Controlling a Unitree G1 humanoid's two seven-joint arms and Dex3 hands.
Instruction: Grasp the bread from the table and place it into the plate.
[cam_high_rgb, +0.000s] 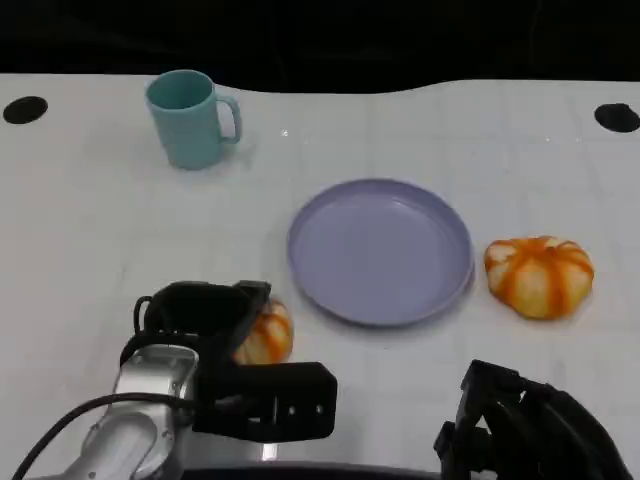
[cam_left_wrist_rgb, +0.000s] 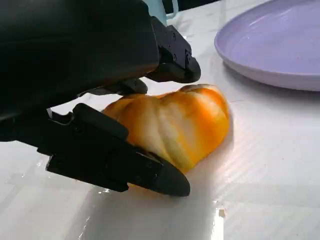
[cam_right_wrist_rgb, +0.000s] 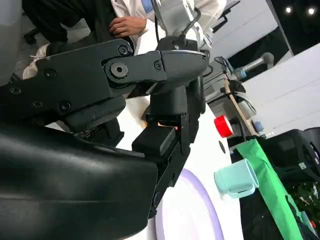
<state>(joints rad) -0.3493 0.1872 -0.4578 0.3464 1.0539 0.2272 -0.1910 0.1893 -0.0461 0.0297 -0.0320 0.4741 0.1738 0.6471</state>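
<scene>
Left hand (cam_high_rgb: 215, 330) is down on the table at the bread (cam_high_rgb: 266, 334), which sits on the white table (cam_high_rgb: 90, 230) just off the near-left rim of the purple plate (cam_high_rgb: 380, 250), close to it but apart. In the left wrist view the bread (cam_left_wrist_rgb: 175, 125) lies between the black fingers (cam_left_wrist_rgb: 125, 165): one finger runs along the table under its near side, others come over its far top side, so the hand is open around it and has not yet closed on it; bread is on the table, not lifted. Its long axis runs roughly across the fingers, so they span its short width. From the bread the plate lies to the robot's right and a bit further out, so the coming move looks like close, lift, short carry right-forward, release over the plate's middle. Left hand is clearly the nearer one. Right hand (cam_high_rgb: 530, 430) sits low at the near-right edge, well apart from this bread; fingers partly cut off, nearly closed, nothing seen in them. A second orange bread (cam_high_rgb: 540, 276) lies just right of the plate, nearer the right hand, untouched. Teal mug (cam_high_rgb: 192, 118) stands upright far left, out of the carry path. Risk: soft rounded loaf could slip from the grasp on lift.
</scene>
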